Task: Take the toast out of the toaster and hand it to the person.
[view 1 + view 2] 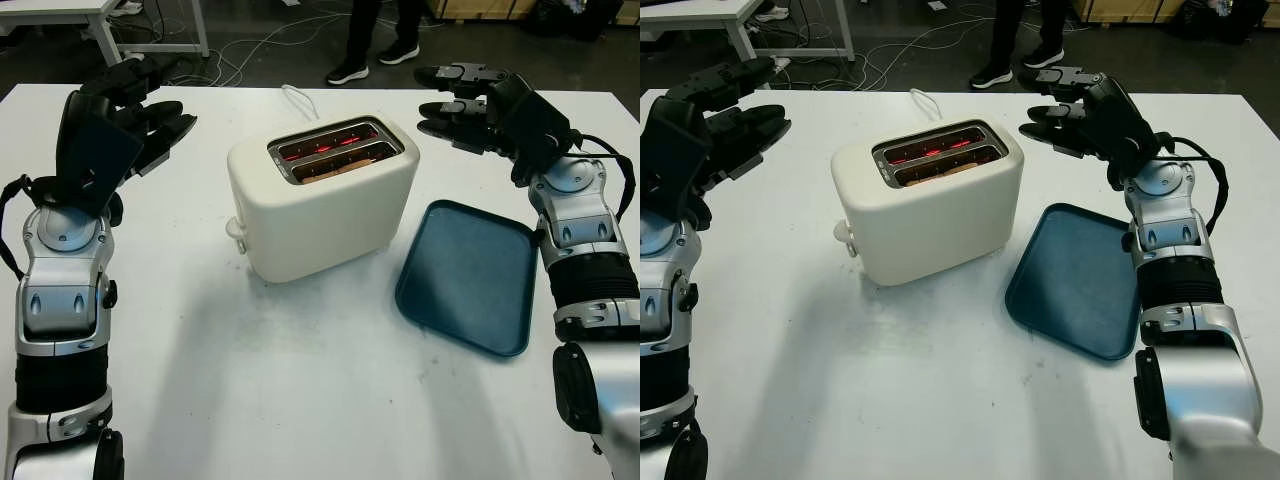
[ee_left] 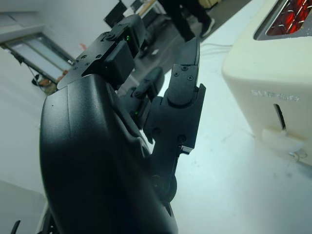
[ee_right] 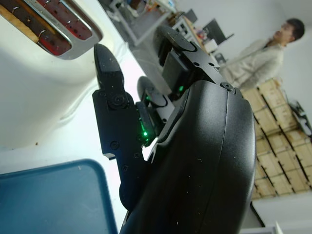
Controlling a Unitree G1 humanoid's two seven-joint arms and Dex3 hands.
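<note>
A cream toaster [image 1: 320, 205] stands mid-table, its two slots glowing red inside. The top edge of a toast slice [image 1: 335, 167] shows in the nearer slot, sunk in the toaster. My left hand [image 1: 140, 115] hovers open over the table to the toaster's left, holding nothing. My right hand [image 1: 455, 105] is open above the table to the toaster's right, beyond the blue tray [image 1: 470, 275], fingers pointing toward the toaster. A person [image 3: 265, 51] in a light jacket stands past the table; their dark legs and shoes [image 1: 370, 55] are visible at the far edge.
The blue tray lies flat right of the toaster with nothing on it. The toaster's white cord [image 1: 297, 100] trails off the far edge. Cables cover the floor beyond. Stacked boxes [image 3: 275, 126] and desks stand in the background.
</note>
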